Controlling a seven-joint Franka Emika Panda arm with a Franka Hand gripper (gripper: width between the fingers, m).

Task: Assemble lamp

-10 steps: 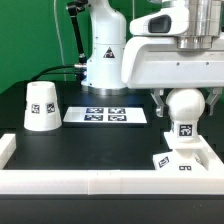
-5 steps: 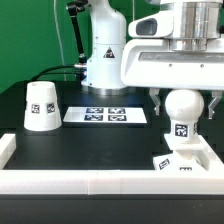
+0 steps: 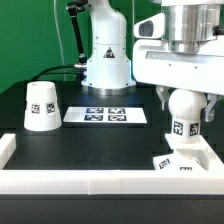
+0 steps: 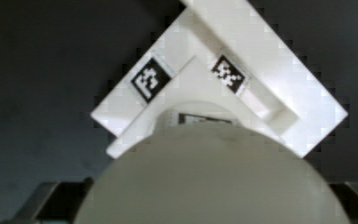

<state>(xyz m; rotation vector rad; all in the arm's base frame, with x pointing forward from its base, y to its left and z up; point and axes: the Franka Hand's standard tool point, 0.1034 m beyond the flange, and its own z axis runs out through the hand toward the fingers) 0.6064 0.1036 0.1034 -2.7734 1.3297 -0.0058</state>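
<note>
The round white bulb (image 3: 185,104) stands upright with its tagged neck (image 3: 182,128) down on the flat angular base block (image 3: 186,160), at the exterior view's right near the front. My gripper (image 3: 186,106) is around the bulb's globe, with a finger (image 3: 161,100) on each side, shut on it. In the wrist view the bulb (image 4: 202,180) fills the foreground, with the base (image 4: 247,85) and its two tags beyond it. The cone shade (image 3: 41,106) stands alone at the exterior view's left.
The marker board (image 3: 107,116) lies flat mid-table between shade and base. A white raised rim (image 3: 90,182) runs along the table's front and sides. The white robot pedestal (image 3: 106,55) stands at the back.
The wrist housing above the bulb has turned. The bulb stays over the base, its neck tag slightly turned. The shade has not moved.
</note>
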